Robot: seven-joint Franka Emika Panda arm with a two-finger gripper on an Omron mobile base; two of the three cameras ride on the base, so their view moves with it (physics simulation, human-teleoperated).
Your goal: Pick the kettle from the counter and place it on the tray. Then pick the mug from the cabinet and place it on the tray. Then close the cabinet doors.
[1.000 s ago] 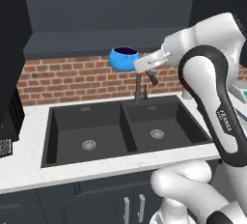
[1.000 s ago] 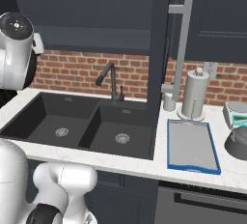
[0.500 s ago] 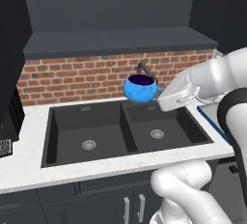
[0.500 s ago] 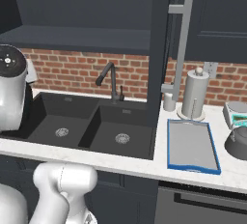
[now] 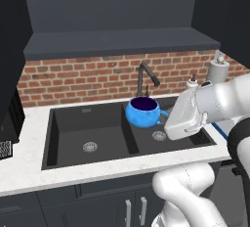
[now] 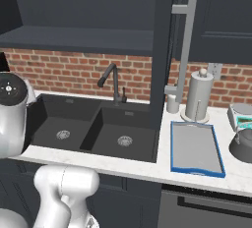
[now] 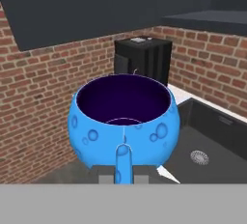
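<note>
Tool point(image 7: 123, 178) is gripping the mug point(image 5: 143, 112) by its small side handle; fingers point(image 7: 143, 174) are sitting tight on either side of the handle in the hand view, so it is closed on it. Mug is hanging in the air over the sink point(image 5: 88, 133), just in front of the faucet point(image 5: 145, 77), upright, dark inside facing up. In the hand view the mug point(image 7: 124, 119) is taking up the centre, handle pointing at the camera, brick wall point(image 7: 38, 97) behind it and a black appliance point(image 7: 143, 59) standing on the counter beyond.

Tray point(image 6: 216, 160) is lying flat on the counter point(image 6: 147, 170) to the right of the sink point(image 6: 78, 126), nothing on its grey surface. Kettle point(image 6: 243, 144) is sitting on the counter just right of the tray, partly cut off by the frame edge, touching or nearly touching a small white device point(image 6: 240, 115) behind it; cannot tell which. Paper towel roll point(image 6: 199, 96) is standing upright behind the tray, near the wall.

Cabinet door point(image 6: 162, 50) is standing open, edge-on toward the right camera, its long silver bar handle point(image 6: 182, 50) running vertically above the tray's back end. Cabinet shelf point(image 5: 117, 42) is showing dark above the brick.
</note>
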